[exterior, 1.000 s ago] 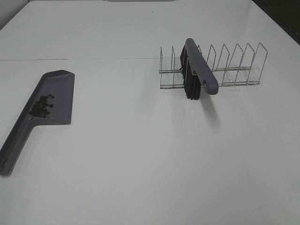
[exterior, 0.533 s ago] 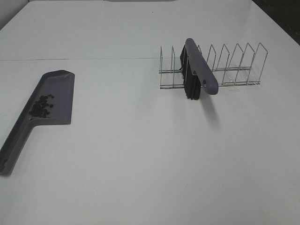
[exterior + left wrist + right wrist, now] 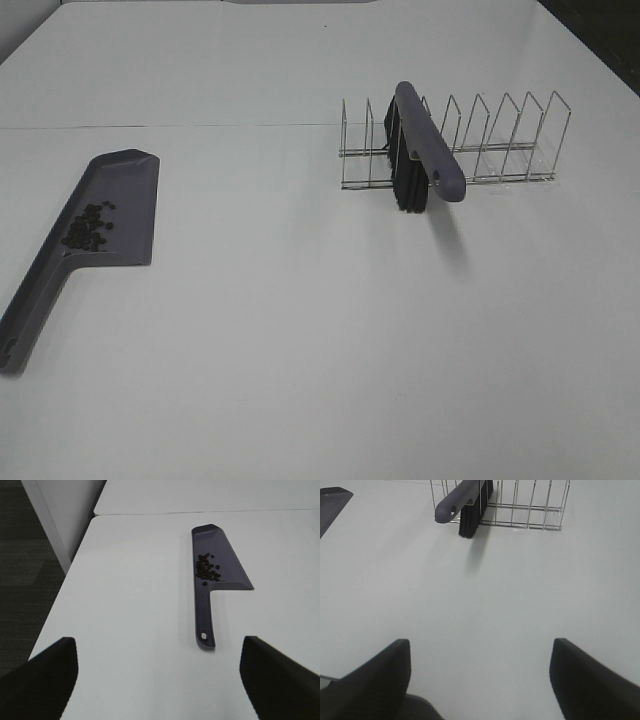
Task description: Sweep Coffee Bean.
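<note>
Item one: the coffee bean cluster, lying inside the grey-purple dustpan on the left of my white desk. Item two: the brush, propped in the wire rack on the right. My left jaws and right jaws: both spread wide, holding nothing.

Even, bright overhead light washes the white table to a flat pale grey with little texture. Shadows are soft: a faint smear falls below the brush toward the lower right of the overhead frame, and a thin dark edge hugs the dustpan. Both wrist frames show blurred, out-of-focus dark finger shapes in the lower corners. The overhead frame looks slightly grainy; no strong glare appears.
</note>
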`<action>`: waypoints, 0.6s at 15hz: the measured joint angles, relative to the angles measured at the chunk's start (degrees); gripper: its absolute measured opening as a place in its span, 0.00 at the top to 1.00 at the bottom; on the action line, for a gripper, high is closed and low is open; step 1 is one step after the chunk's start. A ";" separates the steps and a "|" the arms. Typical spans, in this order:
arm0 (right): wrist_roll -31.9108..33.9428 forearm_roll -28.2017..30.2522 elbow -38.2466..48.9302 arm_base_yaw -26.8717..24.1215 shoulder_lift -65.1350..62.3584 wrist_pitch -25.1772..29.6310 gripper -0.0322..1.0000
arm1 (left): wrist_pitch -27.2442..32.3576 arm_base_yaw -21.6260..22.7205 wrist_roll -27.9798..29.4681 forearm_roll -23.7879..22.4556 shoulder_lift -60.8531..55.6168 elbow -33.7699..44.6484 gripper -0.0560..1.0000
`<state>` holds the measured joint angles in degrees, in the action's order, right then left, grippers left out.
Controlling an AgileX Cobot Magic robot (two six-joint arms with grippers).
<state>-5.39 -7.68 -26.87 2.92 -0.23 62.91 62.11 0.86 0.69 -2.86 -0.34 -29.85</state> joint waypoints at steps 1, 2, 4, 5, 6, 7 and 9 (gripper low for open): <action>0.00 0.00 0.00 0.00 0.00 0.00 0.34 | 0.00 0.57 0.00 0.00 0.00 0.00 0.18; 0.00 0.00 0.00 0.00 0.00 0.00 0.34 | 0.00 0.74 0.00 0.00 0.00 0.00 0.18; 0.00 0.00 0.00 0.00 0.00 0.00 0.34 | 0.00 0.92 0.00 0.00 0.00 0.00 0.18; 0.00 -0.06 0.00 0.00 0.00 0.00 0.34 | 0.00 0.92 0.00 0.00 0.00 0.00 0.18; 0.00 -0.06 0.00 0.00 0.00 0.00 0.34 | 0.00 0.92 0.00 0.00 0.00 0.00 0.18; 0.00 -0.06 0.00 0.00 0.00 0.00 0.34 | 0.00 0.92 0.00 0.00 0.00 0.00 0.18; 0.00 -0.06 0.00 0.00 0.00 0.00 0.34 | 0.00 0.92 0.00 0.00 0.00 0.00 0.18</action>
<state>-5.39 -7.73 -26.87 2.92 -0.23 62.91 62.11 1.78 0.69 -2.86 -0.34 -29.85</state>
